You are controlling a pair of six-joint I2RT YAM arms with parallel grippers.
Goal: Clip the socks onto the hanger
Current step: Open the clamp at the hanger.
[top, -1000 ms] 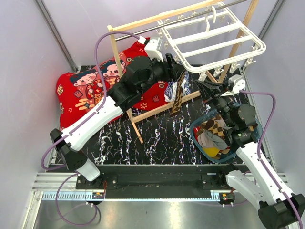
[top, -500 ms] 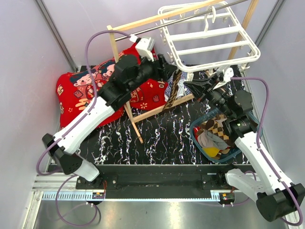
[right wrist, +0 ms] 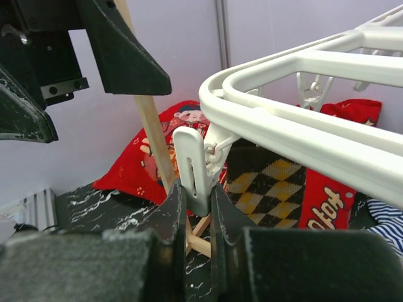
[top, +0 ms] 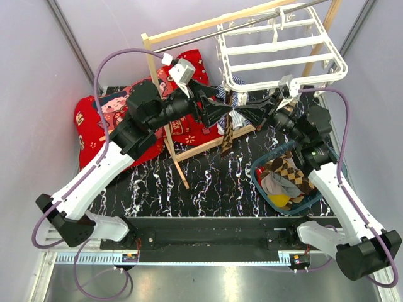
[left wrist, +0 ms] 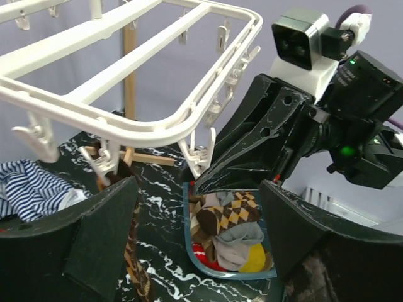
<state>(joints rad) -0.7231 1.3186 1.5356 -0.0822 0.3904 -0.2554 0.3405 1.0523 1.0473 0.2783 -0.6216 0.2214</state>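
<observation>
The white grid hanger (top: 283, 63) hangs from the rail at the back. One diamond-checkered sock (top: 228, 135) dangles below its near-left corner. My right gripper (top: 247, 115) is shut on a white clip peg (right wrist: 192, 167) under the hanger frame (right wrist: 302, 69), with the checkered sock (right wrist: 264, 182) just behind it. My left gripper (top: 227, 113) is wide open and empty, facing the right gripper's tips from the left. More socks (top: 283, 176), checkered and grey, lie in the blue basket (top: 257, 179); they also show in the left wrist view (left wrist: 236, 220).
A light wooden pole rack (top: 165, 141) stands at the back left, its rail across the top. A red printed cushion (top: 101, 119) lies behind it. A blue-and-white striped cloth (left wrist: 31, 189) lies under the hanger. Grey walls close in both sides.
The left gripper has drawn back from the hanger's corner and turned to face right. The right gripper has moved left, shut on a clip peg. The hanger has swung a little.
</observation>
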